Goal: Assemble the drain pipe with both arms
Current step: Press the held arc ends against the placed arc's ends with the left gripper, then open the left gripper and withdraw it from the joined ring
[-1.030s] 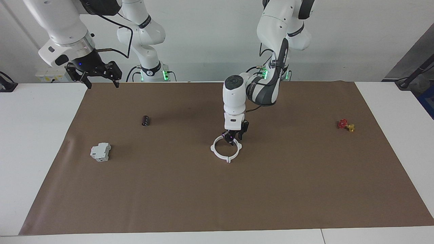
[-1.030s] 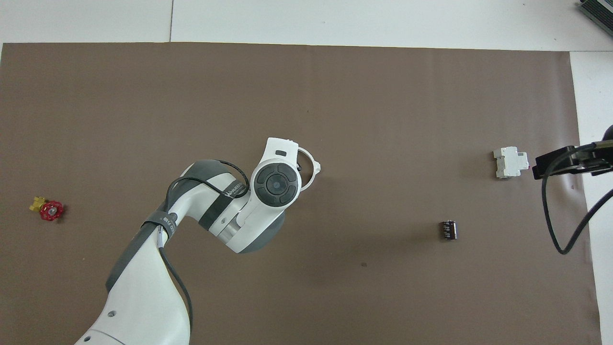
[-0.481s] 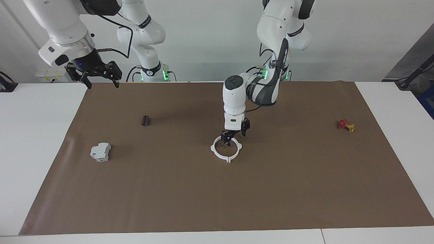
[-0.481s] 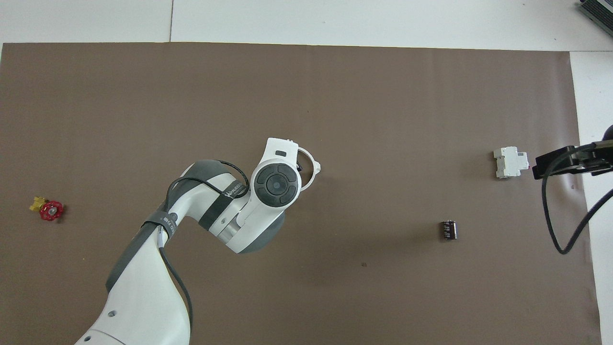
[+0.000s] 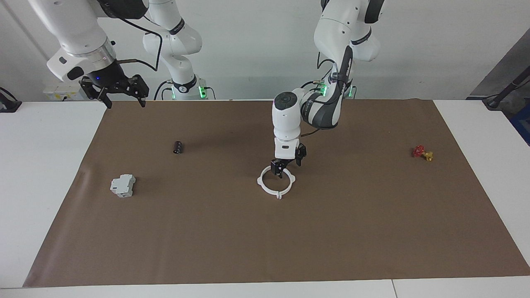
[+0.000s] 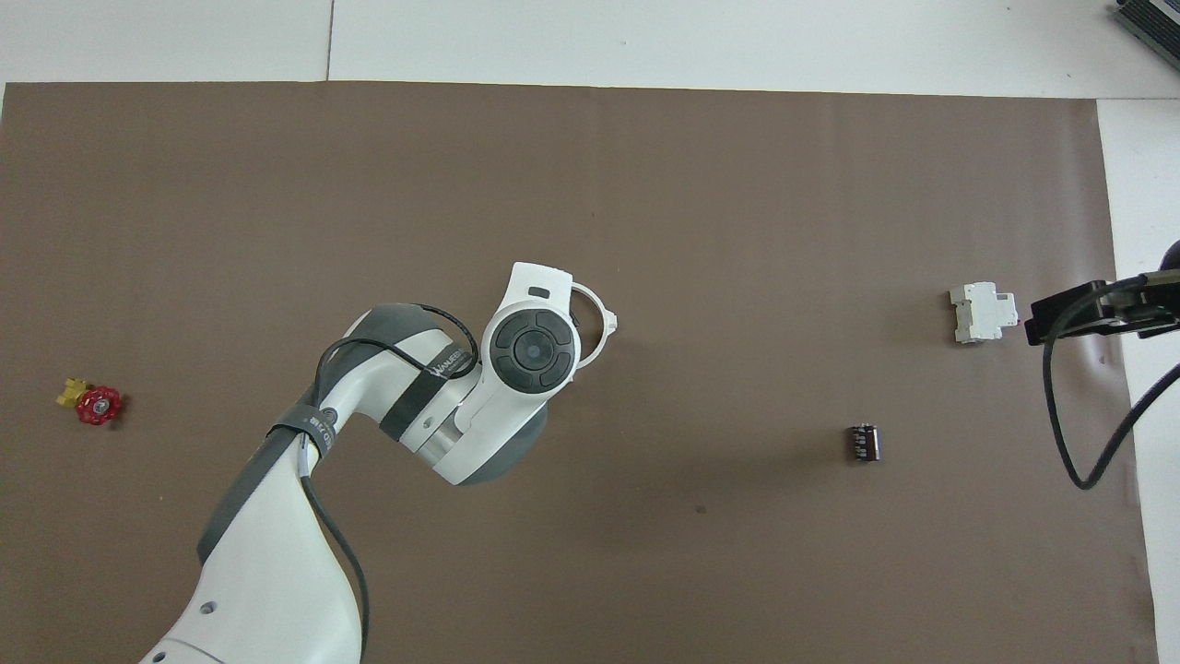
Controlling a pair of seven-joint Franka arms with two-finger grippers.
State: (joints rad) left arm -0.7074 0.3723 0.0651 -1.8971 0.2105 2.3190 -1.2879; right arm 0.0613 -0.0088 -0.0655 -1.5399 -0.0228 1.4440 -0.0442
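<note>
from the facing view i see my left hand (image 5: 286, 164) a touch higher than half a second ago, its black fingers spread apart just above the robot-side edge of the thin white plastic drain pipe ring (image 5: 276, 183), gripping nothing. the ring lies flat on the brown paper-covered tabletop (image 5: 265, 240) near its middle, both halves joined, unmoved. my right hand (image 5: 120, 90) waits raised over the right arm's end of the tabletop, fingers apart, as before. the small grey-white boxy block (image 5: 123, 185), the little dark cylinder (image 5: 177, 147) and the small red-and-yellow valve (image 5: 422, 153) have not shifted.

from the overhead view the left arm's white wrist hides its hand and most of the ring (image 6: 604, 318); only one arc and a tab show. the wrist sits slightly differently than before. the right hand (image 6: 1102, 312) is cut off at the frame edge, beside the block (image 6: 983, 313). the cylinder (image 6: 863, 443) and the valve (image 6: 90, 402) look unchanged.
</note>
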